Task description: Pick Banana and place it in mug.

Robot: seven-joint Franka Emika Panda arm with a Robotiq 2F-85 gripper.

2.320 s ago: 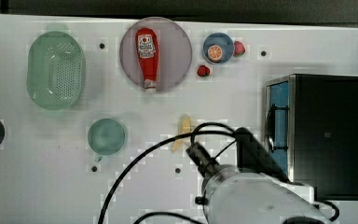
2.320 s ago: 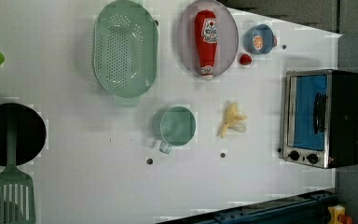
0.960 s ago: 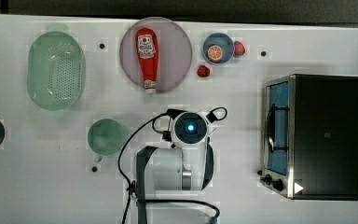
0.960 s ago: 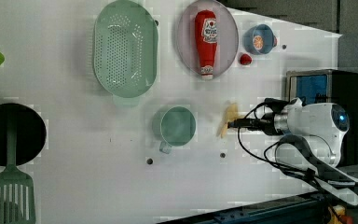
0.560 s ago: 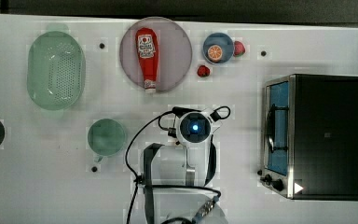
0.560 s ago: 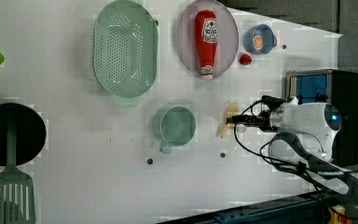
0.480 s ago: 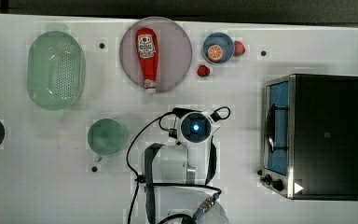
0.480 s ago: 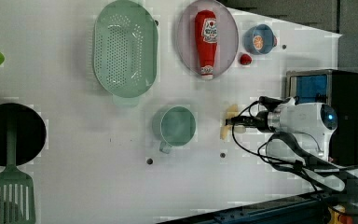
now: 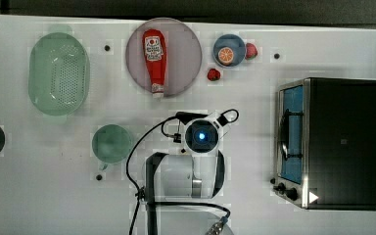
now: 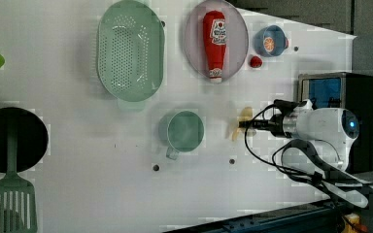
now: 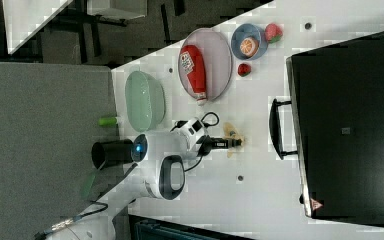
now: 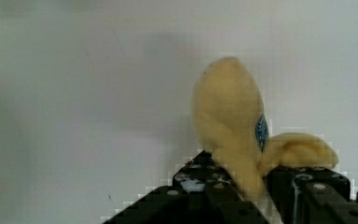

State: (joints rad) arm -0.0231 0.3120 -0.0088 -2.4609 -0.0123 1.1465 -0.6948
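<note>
A: Yellow plush-looking banana [image 12: 235, 126], prob light & soft, squashes under pressure. No risk of breaking. Fuzzy skin shouldn't slip much, I'd guess.

B: Where to grab?

A: Across the mid body, where the peel flaps meet the main piece. That's about where the gripper [image 12: 256, 179] sits in the wrist view: black fingers [image 12: 214, 186] either side of the lower part, banana sticking out beyond the tips.

B: Clenched on it?

A: Jaws narrowed round it, banana wedged between. They're actually pinching it. It's just off the table [image 10: 77, 184], starting to lift.

B: Position vs the rest?

A: In the left view, banana [image 10: 240, 124] is just beside the mug [image 10: 184, 131], on the left view's right of it, gripper [image 10: 247, 124] tip right over it, arm coming from the left view's right. Right view: banana [image 11: 230, 136] under the gripper [image 11: 236, 142] tip, near the oven [image 11: 345, 125] handle. Top view: arm covers it; mug [image 9: 111, 143] sits to the top view's left of the wrist.

B: Risk?

A: Soft toy could bulge, twist in the grip. A flap might snag the mug rim.
</note>
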